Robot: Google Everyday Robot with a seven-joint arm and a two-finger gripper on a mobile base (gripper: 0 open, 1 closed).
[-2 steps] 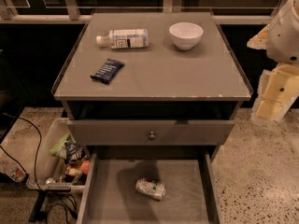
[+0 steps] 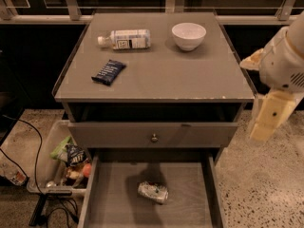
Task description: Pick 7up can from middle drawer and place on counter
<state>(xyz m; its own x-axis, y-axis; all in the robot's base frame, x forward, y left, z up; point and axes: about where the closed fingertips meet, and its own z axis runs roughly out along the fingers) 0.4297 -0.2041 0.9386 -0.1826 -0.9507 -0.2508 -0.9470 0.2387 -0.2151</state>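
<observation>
The 7up can (image 2: 153, 192), small, silvery-white with green print, lies on its side on the floor of the open middle drawer (image 2: 190, 201), near the middle. The counter (image 2: 180, 75) is the grey cabinet top above it. My gripper (image 2: 266, 120), cream-coloured, hangs off the white arm to the right of the cabinet, beside the counter's front right corner. It is well above and to the right of the can and holds nothing that I can see.
On the counter lie a clear white-labelled bottle (image 2: 126, 39), a white bowl (image 2: 188, 35) and a dark blue snack packet (image 2: 109, 71). A shut drawer front with a round knob (image 2: 154, 137) sits above the open drawer. A bin of snacks (image 2: 64, 163) and cables stand on the floor at left.
The arm with the gripper has moved down and slightly left, closer to the cabinet's right side. The can and the things on the counter have not moved.
</observation>
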